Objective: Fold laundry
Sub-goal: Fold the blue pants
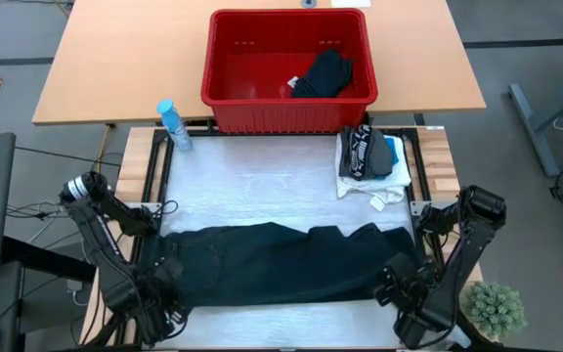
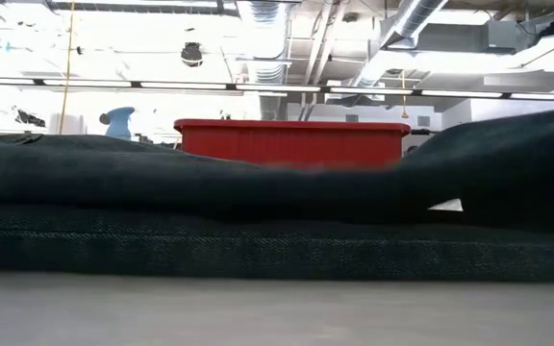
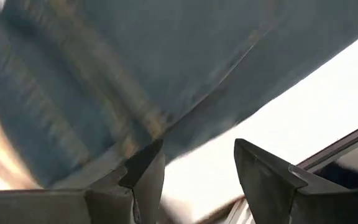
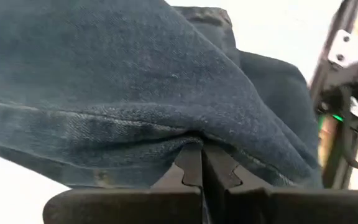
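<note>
Fingers of right gripper pinch dark denim trousers; left fingers apart.

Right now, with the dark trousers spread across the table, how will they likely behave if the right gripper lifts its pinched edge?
The dark trousers would probably drape and sag, since they lie in soft folds. The thick denim-like weave suggests they are fairly heavy for cloth. The right gripper is shut on only a small bit of edge while the left gripper stands open, so the fabric may slip or trail.

One trousers, one basket (red), one bottle.
</note>
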`<state>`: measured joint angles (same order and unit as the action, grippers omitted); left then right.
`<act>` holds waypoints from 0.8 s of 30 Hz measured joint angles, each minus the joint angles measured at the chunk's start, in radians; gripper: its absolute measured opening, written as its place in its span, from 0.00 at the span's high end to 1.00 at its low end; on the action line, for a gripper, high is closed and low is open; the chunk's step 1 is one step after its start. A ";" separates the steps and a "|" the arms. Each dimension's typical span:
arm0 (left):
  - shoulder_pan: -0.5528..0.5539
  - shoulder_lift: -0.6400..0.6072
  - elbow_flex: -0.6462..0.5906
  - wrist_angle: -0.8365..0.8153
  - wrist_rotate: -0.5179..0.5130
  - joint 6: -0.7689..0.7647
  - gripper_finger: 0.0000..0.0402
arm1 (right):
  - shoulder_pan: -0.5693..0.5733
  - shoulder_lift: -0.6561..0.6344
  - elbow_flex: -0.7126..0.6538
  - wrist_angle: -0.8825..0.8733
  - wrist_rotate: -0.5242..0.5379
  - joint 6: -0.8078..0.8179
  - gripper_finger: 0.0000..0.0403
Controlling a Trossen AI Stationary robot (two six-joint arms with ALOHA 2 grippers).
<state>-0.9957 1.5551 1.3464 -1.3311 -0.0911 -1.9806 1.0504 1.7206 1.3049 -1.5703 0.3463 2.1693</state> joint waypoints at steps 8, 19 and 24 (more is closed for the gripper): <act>-0.121 0.000 0.000 -0.026 -0.024 -0.314 0.55 | 0.025 0.000 -0.061 0.000 -0.109 0.037 0.96; -0.151 0.000 -0.005 -0.006 -0.108 -0.437 0.55 | -0.015 0.000 -0.067 -0.001 -0.104 0.045 0.96; -0.152 0.002 -0.050 0.038 -0.096 -0.448 0.55 | -0.033 0.000 -0.067 -0.001 -0.090 0.034 0.96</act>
<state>-1.1473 1.5566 1.2964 -1.2930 -0.1875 -2.4284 1.0174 1.7210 1.2381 -1.5711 0.2567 2.2031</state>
